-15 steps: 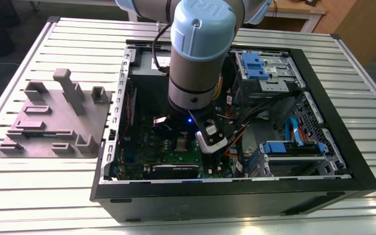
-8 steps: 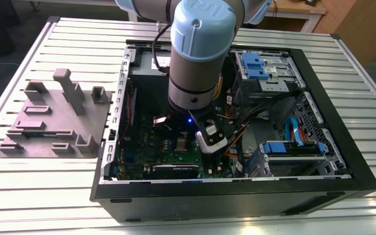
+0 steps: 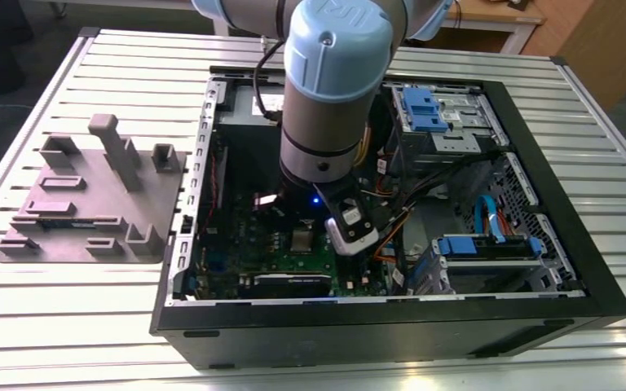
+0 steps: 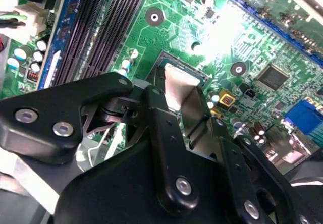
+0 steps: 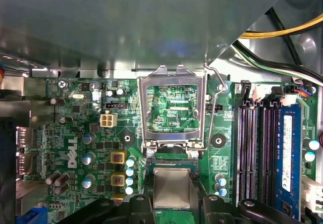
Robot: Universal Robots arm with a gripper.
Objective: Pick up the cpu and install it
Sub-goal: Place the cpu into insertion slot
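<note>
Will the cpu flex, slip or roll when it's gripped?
The cpu looks flat and metal-topped, so it is probably stiff and light. Its smooth, shiny top may be slippery. Being flat and square, it is unlikely to roll.

A black computer case (image 3: 400, 318) lies open on a ribbed metal tabletop (image 3: 63, 326). A grey moulded tray (image 3: 90, 208) with upright posts rests on the tabletop just beside the case, on the exterior view's left. The arm (image 3: 329, 90), grey with a pale blue cap, descends into the case; a blue light glows at its lower end. Below it lies a green board (image 3: 250, 244) carrying the cpu (image 3: 304, 239), a small silver-grey square near the arm's tool end; contact cannot be determined. Blue drive brackets (image 3: 492, 246) and cables (image 3: 443, 175) occupy the case on the exterior view's right.
</note>
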